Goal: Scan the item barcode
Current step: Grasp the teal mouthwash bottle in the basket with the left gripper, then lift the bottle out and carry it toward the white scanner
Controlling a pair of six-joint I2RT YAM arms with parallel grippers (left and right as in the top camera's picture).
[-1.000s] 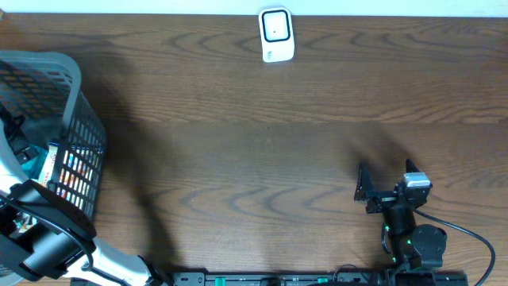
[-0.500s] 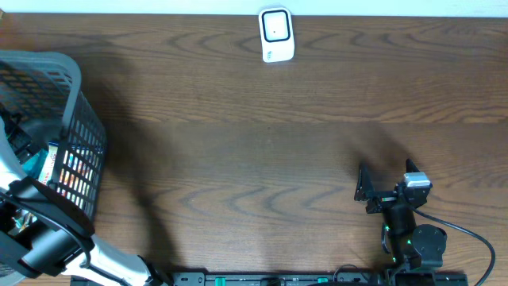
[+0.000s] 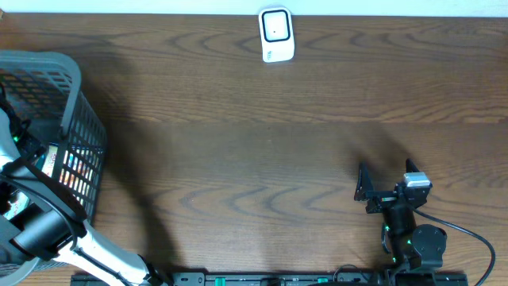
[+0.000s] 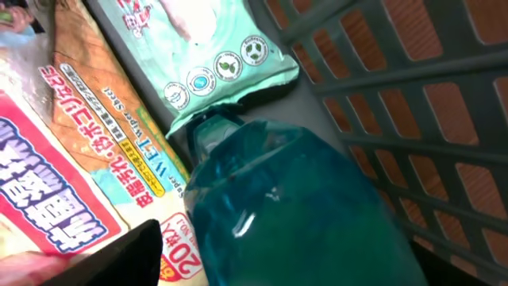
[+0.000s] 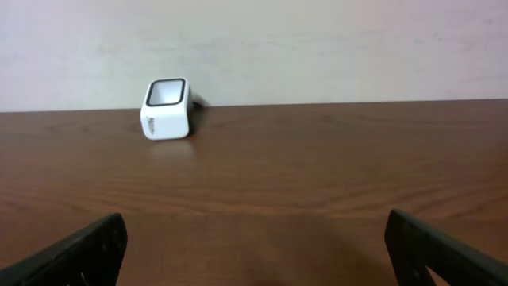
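Item: teal pouch [image 4: 294,206] was found in the basket [image 3: 75,119], beside wet-wipe pack [image 4: 206,48] | Left end effector [image 3: 14,137]: positioned over it, mostly open | Right end effector [image 3: 386,179]: spread wide, empty | Handling: judged soft, slippery, liquid-heavy; a grip at the firmer neck was advised.

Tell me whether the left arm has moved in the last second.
Yes. The left arm has shifted down, deeper into the basket, which stayed put.
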